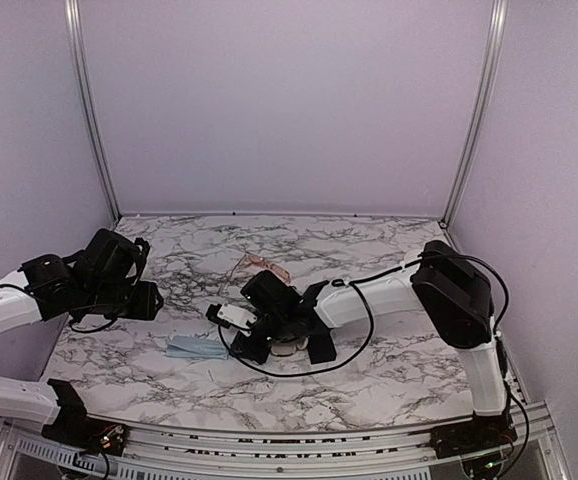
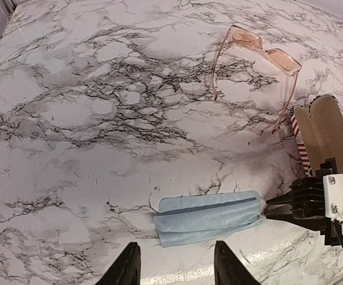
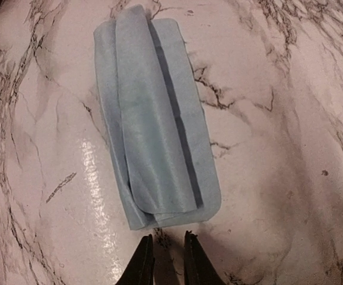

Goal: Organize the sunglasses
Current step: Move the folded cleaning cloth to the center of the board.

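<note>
Barely parted at the right gripper (image 3: 164, 258), with marble tabletop (image 3: 278, 148) showing in the slit and nothing pinched; tips set just at one short end of the folded blue cloth (image 3: 153, 119). Wider apart at the left gripper (image 2: 176, 264), likewise empty, hovering well above the tabletop. Partly hidden behind the right gripper and cut off at the frame edge: an open stars-and-stripes case (image 2: 329, 133). Well beyond the cloth, on its far side: pink translucent sunglasses (image 2: 265, 50), front running slantwise, temples unfolded and reaching back toward the cloth.
</note>
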You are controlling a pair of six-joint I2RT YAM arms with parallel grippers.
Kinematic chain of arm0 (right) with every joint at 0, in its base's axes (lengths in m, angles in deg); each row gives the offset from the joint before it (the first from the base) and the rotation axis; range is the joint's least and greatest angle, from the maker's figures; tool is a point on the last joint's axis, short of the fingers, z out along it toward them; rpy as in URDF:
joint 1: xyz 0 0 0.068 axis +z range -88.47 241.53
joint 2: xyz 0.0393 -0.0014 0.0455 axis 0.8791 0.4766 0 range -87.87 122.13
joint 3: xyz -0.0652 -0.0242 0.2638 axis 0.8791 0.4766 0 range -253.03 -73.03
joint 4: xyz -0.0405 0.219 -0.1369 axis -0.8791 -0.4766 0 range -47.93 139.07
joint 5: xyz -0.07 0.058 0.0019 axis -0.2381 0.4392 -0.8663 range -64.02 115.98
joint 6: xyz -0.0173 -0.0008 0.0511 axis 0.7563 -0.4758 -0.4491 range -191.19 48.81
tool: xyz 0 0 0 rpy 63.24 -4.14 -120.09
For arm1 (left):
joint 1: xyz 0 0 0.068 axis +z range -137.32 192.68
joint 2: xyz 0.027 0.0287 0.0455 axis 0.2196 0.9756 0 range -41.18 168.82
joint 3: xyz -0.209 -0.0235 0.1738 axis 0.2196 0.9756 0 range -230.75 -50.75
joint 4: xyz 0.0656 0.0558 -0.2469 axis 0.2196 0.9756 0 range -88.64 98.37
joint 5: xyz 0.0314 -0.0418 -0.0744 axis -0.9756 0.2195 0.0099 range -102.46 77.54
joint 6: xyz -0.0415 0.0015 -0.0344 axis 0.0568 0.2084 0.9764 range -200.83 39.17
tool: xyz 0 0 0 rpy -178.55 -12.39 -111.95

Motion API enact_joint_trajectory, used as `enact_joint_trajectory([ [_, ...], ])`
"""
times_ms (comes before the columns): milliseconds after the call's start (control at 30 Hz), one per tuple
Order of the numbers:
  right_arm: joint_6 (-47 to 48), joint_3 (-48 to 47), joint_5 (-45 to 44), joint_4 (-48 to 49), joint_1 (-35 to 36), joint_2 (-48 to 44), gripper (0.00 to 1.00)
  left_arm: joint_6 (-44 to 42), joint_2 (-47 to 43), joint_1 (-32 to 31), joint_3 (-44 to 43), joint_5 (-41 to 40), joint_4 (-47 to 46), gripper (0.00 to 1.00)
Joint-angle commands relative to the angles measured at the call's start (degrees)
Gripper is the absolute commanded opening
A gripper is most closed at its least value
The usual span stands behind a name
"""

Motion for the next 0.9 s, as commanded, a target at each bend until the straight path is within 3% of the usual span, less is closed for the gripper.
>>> enact_joint_trajectory([
  [0, 1.24, -3.14, 1.99, 0.27, -0.32, 1.0, 0.19, -1.45, -0.78, 0.21, -0.08, -2.69, 2.29, 0.43],
  [867, 0.81, -3.64, 5.77, 2.42, -0.05, 2.13, 0.2, -2.22, 1.21, 1.21, 0.38, -0.54, 1.01, 0.42],
])
